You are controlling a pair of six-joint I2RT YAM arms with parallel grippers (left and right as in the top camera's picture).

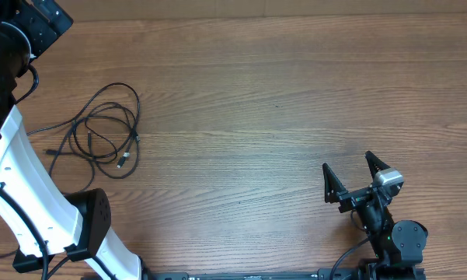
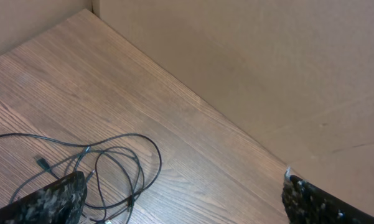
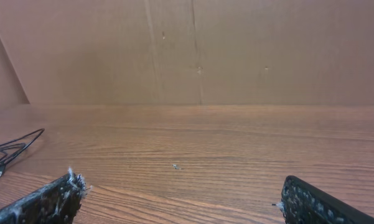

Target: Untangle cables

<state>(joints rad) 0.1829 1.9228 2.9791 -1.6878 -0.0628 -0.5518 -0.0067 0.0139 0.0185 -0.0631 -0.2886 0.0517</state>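
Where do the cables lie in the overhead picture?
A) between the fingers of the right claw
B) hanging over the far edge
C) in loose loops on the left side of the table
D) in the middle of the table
C: the cables lie in loose loops on the left part of the table, far from the right claw, which is open and holds nothing.

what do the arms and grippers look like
Left arm is white tubes with black joints and black wires looped alongside. Right arm is black with a silver block at the wrist. Right gripper has two black tapered fingers, scuffed whitish at the tips. Left gripper looks the same.
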